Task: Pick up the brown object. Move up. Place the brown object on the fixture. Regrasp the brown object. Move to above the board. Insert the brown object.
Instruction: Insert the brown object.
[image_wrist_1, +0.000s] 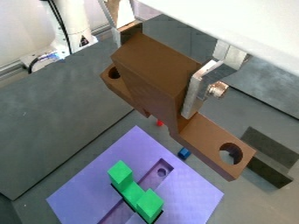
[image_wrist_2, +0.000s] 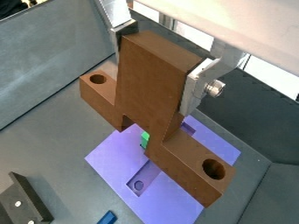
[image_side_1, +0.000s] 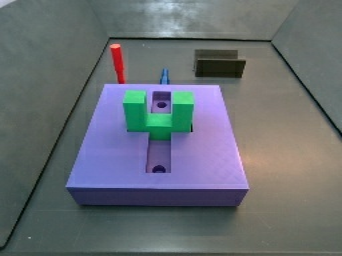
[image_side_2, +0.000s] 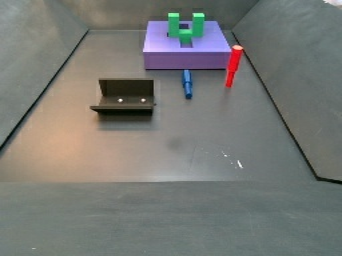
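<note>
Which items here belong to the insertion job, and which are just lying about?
Job items:
brown object, held in the gripper above the board in both wrist views
board
green U-shaped block, in the board's groove
fixture

Lying about:
red peg
blue stick

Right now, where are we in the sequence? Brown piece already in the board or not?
Not in yet. Done: the brown object is gripped between the gripper fingers, off the floor; the fixture stands empty. In hand: both wrist views show it held above the board, over the green block. Neither side view shows the gripper. Left: lowering and inserting it; the green block sits in the board's groove.
</note>
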